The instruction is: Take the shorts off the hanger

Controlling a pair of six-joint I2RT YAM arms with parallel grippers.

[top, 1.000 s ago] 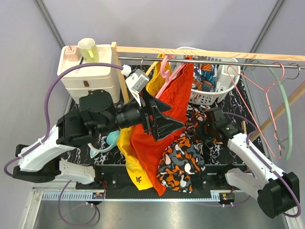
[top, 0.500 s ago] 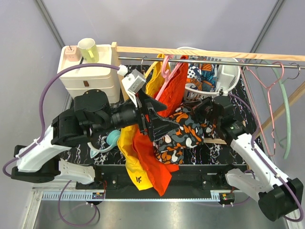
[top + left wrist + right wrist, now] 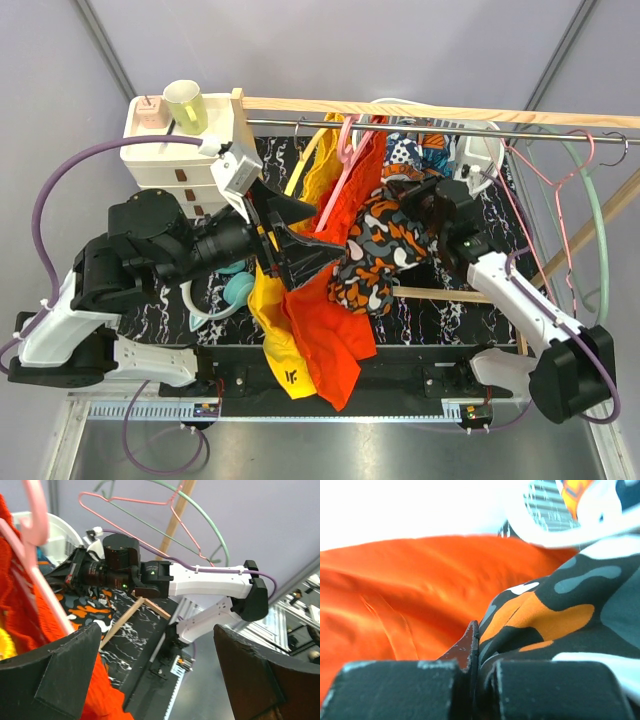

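Note:
The dark grey shorts (image 3: 375, 255) with orange and white blotches hang in a bunch from my right gripper (image 3: 418, 203), which is shut on them, raised just in front of the white basket (image 3: 478, 170). In the right wrist view the jaws (image 3: 480, 680) pinch this fabric (image 3: 560, 615). The blue/teal patterned shorts (image 3: 428, 150) lie in the basket. My left gripper (image 3: 303, 240) is open and empty, against the plain orange-red shorts (image 3: 325, 300) on the pink hanger (image 3: 347, 150). In the left wrist view its fingers (image 3: 50, 670) stand wide apart beside that cloth (image 3: 20, 605).
Plain yellow shorts (image 3: 265, 325) hang just left of the orange-red ones. A metal rail (image 3: 480, 127) and wooden bar (image 3: 420, 109) cross the back. Empty pink (image 3: 545, 230) and green (image 3: 603, 220) hangers hang at right. A white drawer unit (image 3: 165, 165) with a green cup (image 3: 187, 103) stands back left.
My right gripper has lifted the dark grey shorts up from the table's front toward the basket. My left arm has drawn back to the left, still open.

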